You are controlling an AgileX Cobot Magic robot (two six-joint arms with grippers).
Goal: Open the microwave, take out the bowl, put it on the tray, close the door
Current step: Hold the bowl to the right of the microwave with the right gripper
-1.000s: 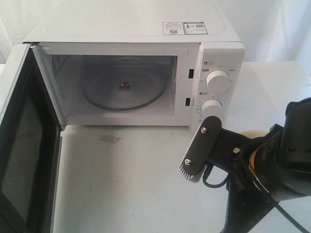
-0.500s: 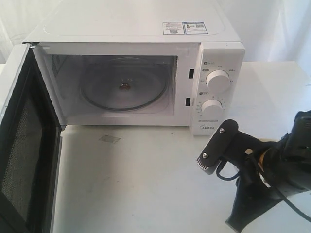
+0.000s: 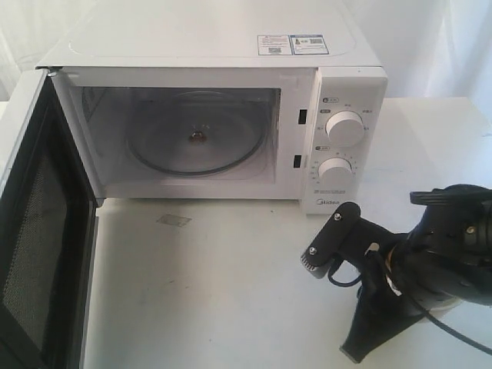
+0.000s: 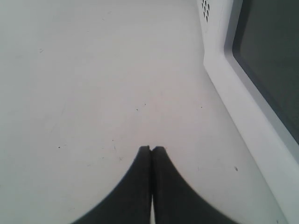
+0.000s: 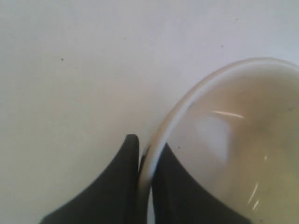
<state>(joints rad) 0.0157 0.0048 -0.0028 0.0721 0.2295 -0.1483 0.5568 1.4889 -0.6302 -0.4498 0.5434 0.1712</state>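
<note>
A white tabletop (image 3: 231,292) fills my screens. The microwave (image 3: 215,54) sits at the back with its door (image 3: 34,231) swung wide to the left, and only the glass turntable (image 3: 196,138) is inside. The bowl (image 5: 233,130) is out. My right gripper (image 5: 148,145) is pinched narrow on its rim, one finger inside and one outside, which I judge suits carrying it level. No tray shows, so I cannot place the drop. My left gripper (image 4: 152,149) hangs with its jaws pressed together over bare table beside the door, well placed, I guess, to push it closed.
</note>
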